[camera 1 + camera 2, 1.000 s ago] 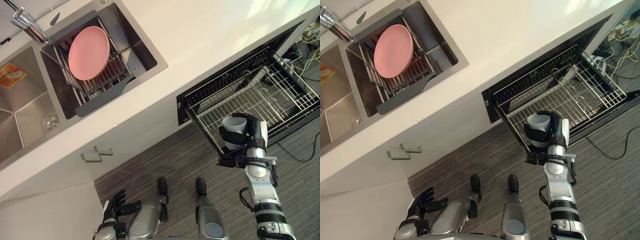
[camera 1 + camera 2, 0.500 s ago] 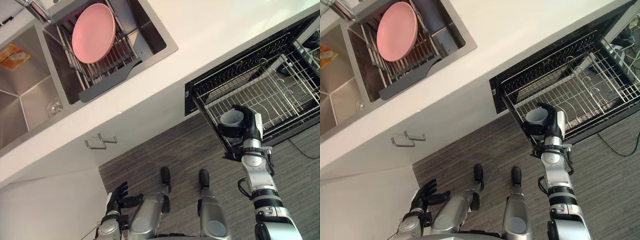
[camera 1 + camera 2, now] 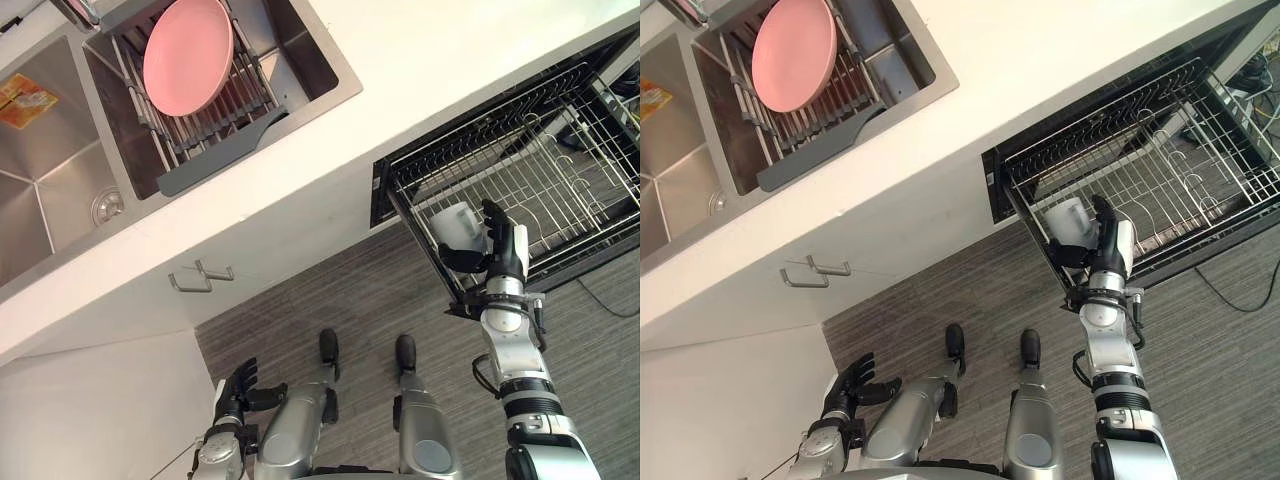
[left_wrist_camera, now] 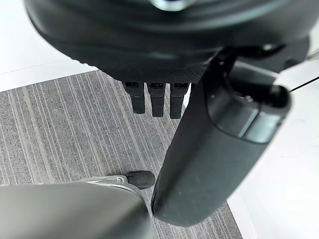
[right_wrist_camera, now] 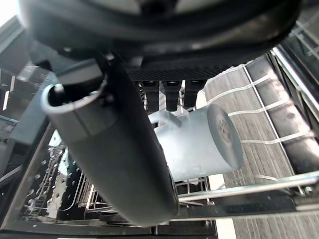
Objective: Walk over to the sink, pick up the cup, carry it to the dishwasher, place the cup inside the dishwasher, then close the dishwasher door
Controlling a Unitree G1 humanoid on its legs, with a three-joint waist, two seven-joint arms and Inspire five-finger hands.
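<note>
Cup (image 3: 455,222) now lies tipped on the rack (image 3: 560,190), right hand (image 3: 503,255) opened wide.

A white table (image 3: 430,60) tops white cabinets (image 3: 280,240) with a metal handle (image 3: 200,277), above grey striped floor (image 3: 340,300).

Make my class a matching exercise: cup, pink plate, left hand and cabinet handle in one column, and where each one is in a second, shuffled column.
1. cup
2. pink plate
3. left hand
4. cabinet handle

A. on the white cabinet front
B. in the dishwasher rack, beside the right hand
C. low over the striped floor
D. in the drainer across the sink

Pairs: 1-B, 2-D, 3-C, 4-A
</note>
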